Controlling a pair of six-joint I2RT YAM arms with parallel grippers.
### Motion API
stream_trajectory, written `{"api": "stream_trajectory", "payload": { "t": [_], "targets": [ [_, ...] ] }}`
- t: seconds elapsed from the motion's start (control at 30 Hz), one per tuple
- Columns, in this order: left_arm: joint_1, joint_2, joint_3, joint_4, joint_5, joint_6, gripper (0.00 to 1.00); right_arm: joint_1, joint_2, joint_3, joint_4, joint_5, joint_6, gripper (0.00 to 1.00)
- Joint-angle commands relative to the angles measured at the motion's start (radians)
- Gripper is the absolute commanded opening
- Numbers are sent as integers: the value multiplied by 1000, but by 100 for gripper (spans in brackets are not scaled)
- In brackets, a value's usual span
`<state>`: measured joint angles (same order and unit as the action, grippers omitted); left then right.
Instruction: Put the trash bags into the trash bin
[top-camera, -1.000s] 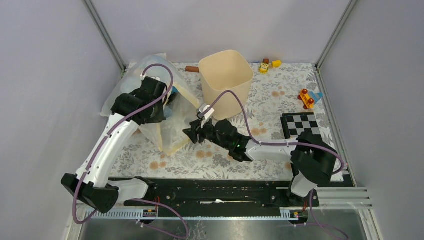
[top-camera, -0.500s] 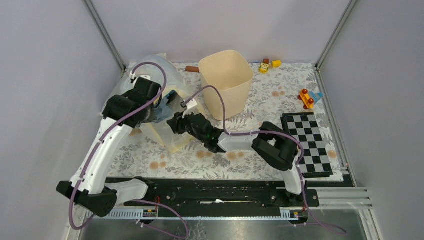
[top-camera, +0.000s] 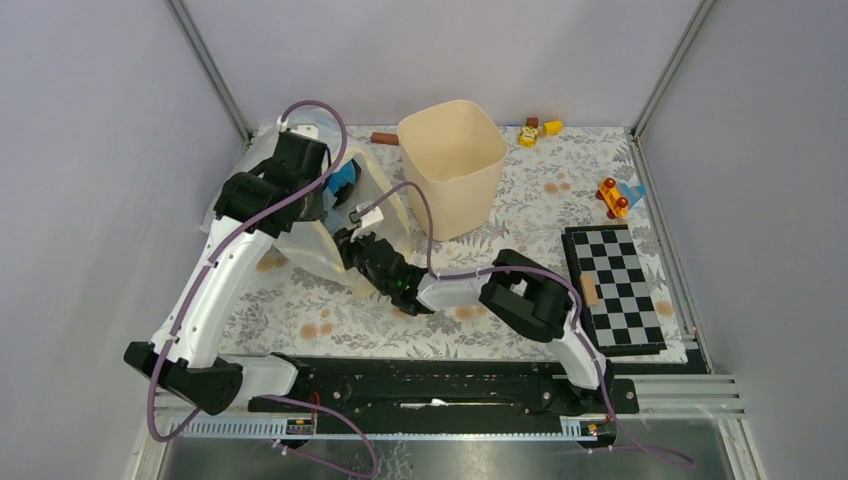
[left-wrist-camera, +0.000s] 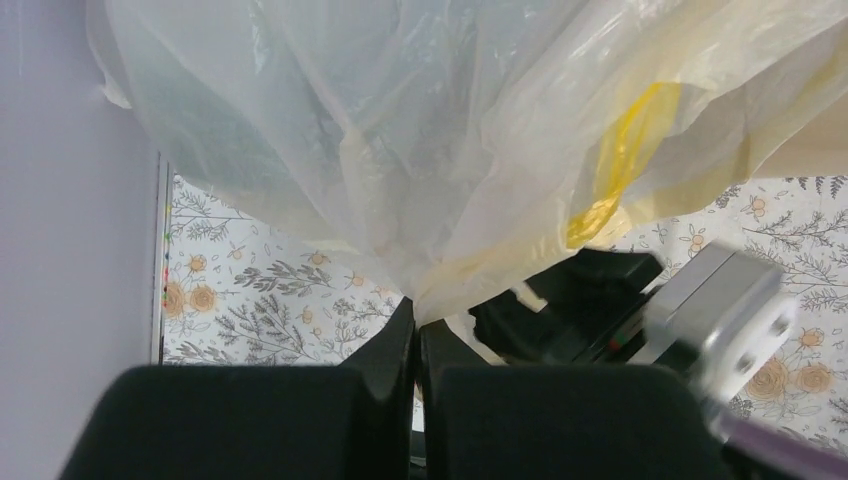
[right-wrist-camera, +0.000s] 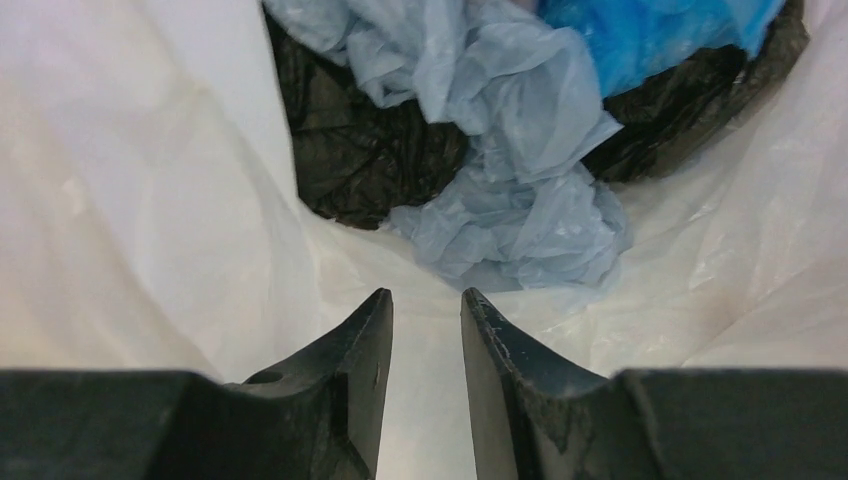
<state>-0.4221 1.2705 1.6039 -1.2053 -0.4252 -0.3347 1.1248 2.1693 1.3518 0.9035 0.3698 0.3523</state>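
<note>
Partly cropped trash bags (right-wrist-camera: 520, 140), right claw (right-wrist-camera: 427, 300) ajar

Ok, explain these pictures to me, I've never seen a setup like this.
Two robot arms are bolted at the edge of a table, each ending in a two-finger gripper. One picture looks down from above; the other two come from wrist cameras. On the table are a beige trash bin, a checkerboard and small toys. The left gripper is pinched shut on a big clear-yellowish bag. The right gripper, jaws apart and empty, reaches into that bag toward a crumpled light-blue trash bag beside black plastic.
</note>
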Motion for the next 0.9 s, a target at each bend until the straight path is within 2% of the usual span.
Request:
{"api": "stream_trajectory", "payload": {
  "t": [0.0,0.2,0.4,0.47,0.53,0.77,0.87],
  "targets": [
    [-1,1,63,38,8,51,0,38,35,57,57,77,-132,38],
    [-1,-23,23,-5,-24,62,0,26,141,200,24,106,-145,40],
    [-1,-42,-37,33,-93,47,0,-60,200,334,-76,53,68,40],
    [-1,-43,-41,52,-98,44,0,-92,215,387,-133,20,112,43],
    [-1,-46,-53,81,-97,41,0,-113,215,415,-162,17,120,51],
    [-1,-50,-90,155,-111,54,0,-186,186,443,-225,79,203,91],
    [-1,-52,-91,174,-113,63,0,-205,205,494,-243,76,225,95]
  ]
}}
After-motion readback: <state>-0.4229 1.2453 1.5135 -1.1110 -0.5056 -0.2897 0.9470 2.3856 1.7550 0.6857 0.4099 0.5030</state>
